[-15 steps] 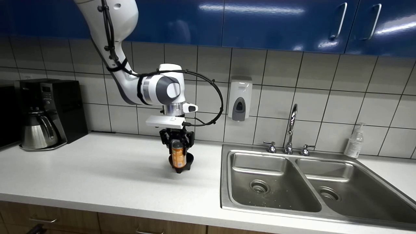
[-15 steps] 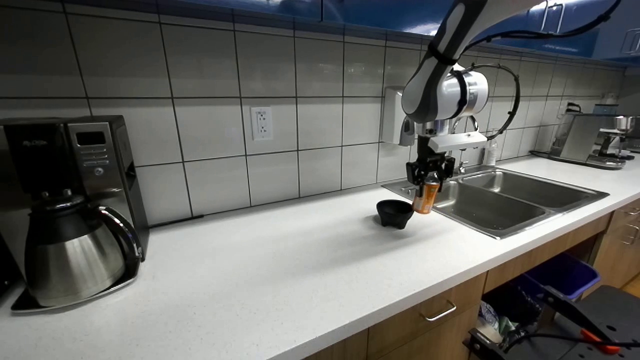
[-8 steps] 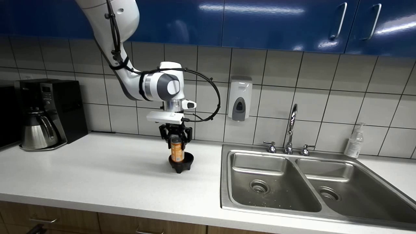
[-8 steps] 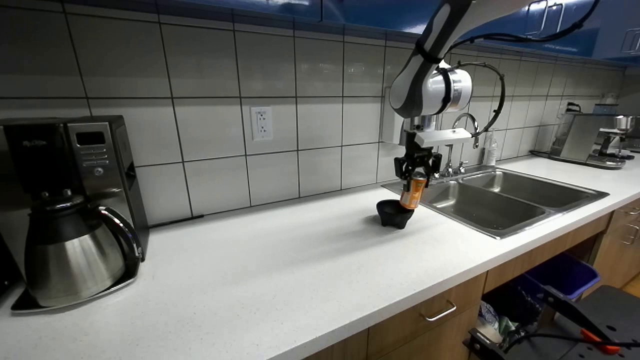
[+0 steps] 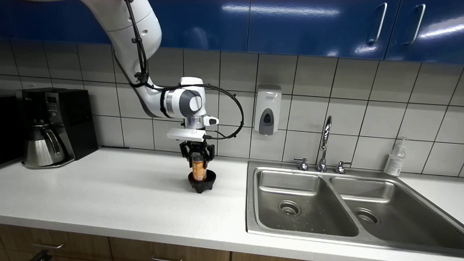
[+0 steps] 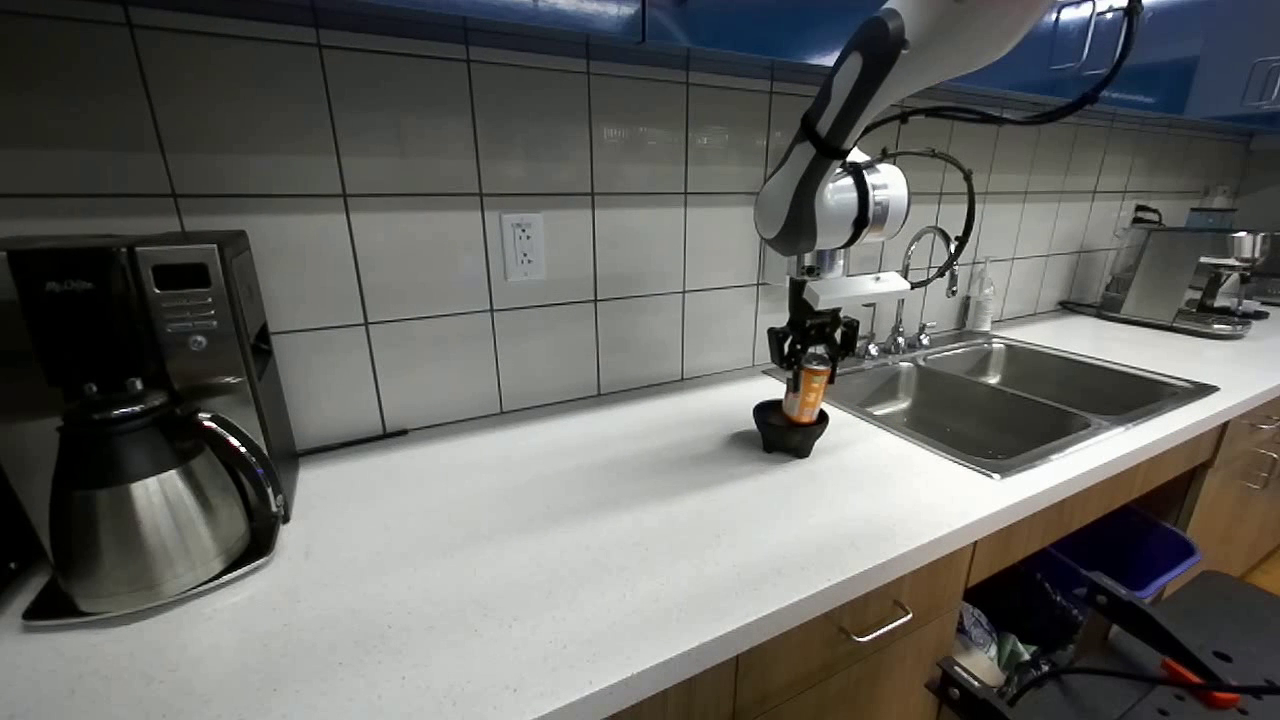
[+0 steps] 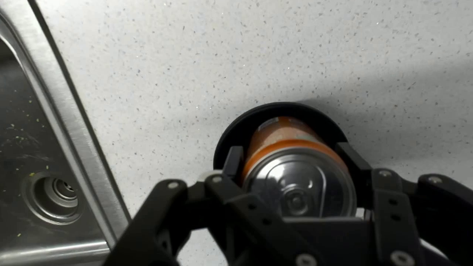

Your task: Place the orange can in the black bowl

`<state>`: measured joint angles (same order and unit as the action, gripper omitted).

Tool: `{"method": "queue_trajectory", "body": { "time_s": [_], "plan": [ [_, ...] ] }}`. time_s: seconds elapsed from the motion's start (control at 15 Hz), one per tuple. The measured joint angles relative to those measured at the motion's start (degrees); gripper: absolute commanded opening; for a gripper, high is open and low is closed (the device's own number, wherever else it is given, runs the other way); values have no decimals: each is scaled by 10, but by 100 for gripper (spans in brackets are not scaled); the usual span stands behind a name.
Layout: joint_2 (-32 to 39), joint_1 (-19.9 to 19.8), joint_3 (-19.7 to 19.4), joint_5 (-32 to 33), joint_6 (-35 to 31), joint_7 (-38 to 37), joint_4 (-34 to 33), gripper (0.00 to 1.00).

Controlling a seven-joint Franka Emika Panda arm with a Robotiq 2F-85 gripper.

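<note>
My gripper (image 5: 198, 165) is shut on the orange can (image 5: 199, 172), with a finger on each side of its upper part. The can has a silvery top and leans slightly. Its lower end is inside the black bowl (image 6: 788, 438), hidden behind the rim; I cannot tell whether it touches the bottom. In the wrist view the can's silvery lid (image 7: 295, 184) lies between both fingers (image 7: 290, 157), and the bowl's rim (image 7: 282, 108) shows around the can's far side. The bowl stands upright on the counter.
A steel double sink (image 5: 251, 203) with a faucet (image 5: 325, 145) lies beside the bowl. A soap dispenser (image 5: 267, 108) hangs on the tiled wall behind. A black coffee maker (image 6: 200, 330) with a steel carafe (image 6: 150, 510) stands farther along the white counter (image 6: 520, 560).
The gripper has carried the can from beside the bowl to over it, first rising, then lowering. The can's lower end is now within the rim. The bowl has not moved.
</note>
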<state>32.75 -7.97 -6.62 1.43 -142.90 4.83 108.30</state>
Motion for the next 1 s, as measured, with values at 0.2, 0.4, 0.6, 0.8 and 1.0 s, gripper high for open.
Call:
{"method": "queue_trajectory", "body": {
  "time_s": [0.2,0.4,0.6,0.8,1.0],
  "plan": [
    [30,0,-1,0,14,-1,-35,40],
    [61,-1,-4,0,30,-4,-72,40],
    [89,-2,-8,0,46,-4,-105,40],
    [108,-4,-9,0,56,-4,-129,72],
    [115,-4,-10,1,61,-4,-139,92]
  ]
}}
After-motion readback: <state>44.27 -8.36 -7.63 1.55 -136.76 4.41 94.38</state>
